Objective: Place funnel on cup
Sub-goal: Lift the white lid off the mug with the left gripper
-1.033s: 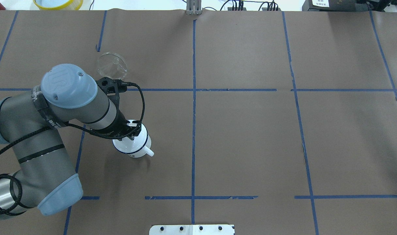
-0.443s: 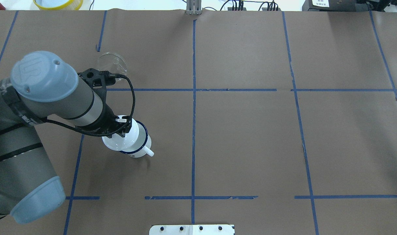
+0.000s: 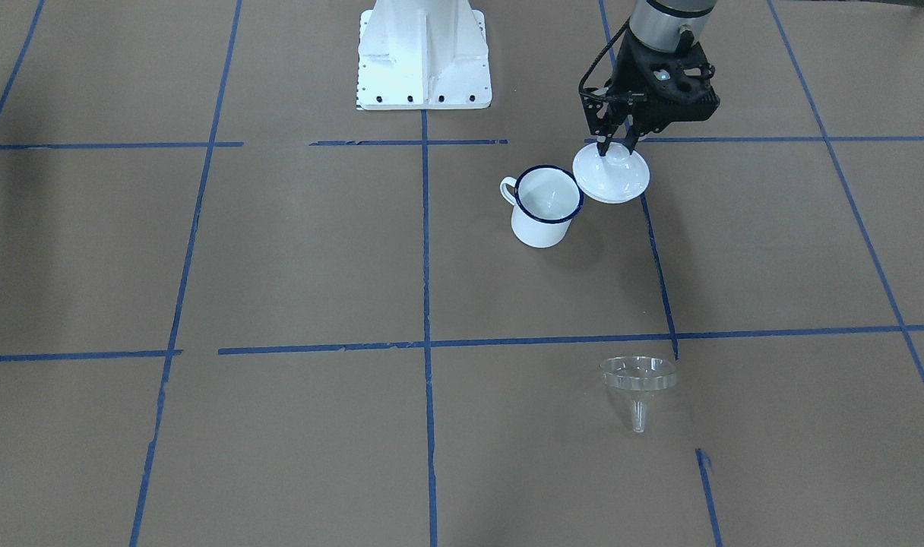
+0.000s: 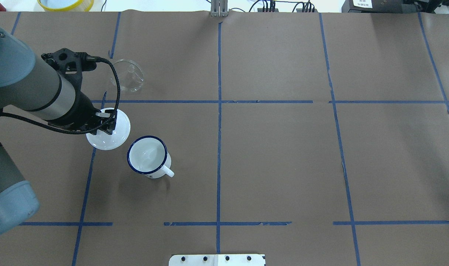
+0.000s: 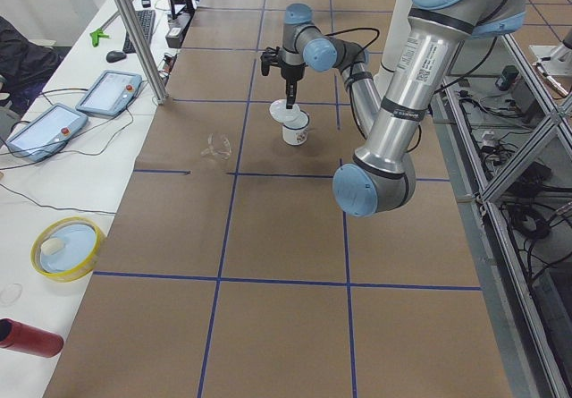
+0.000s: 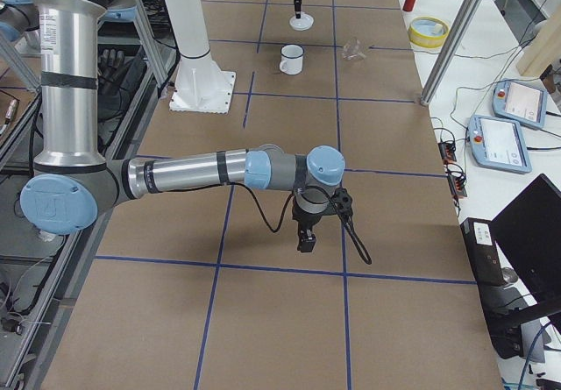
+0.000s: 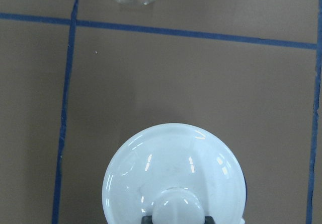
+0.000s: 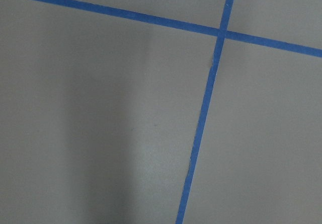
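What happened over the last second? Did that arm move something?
The left end effector, gripping the white lid by its knob, lifted it off the cup and carried it to the robot's left, toward the funnel. The cup now stands open. Cup and funnel did not move.

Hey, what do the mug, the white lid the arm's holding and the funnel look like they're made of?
The mug: probably enamelled metal, glossy white with a dark blue rim. The lid: glossy white with sharp highlights, ceramic or enamel; I can't tell which. The funnel: see-through, the brown paper shows through it, so likely clear plastic, possibly glass.
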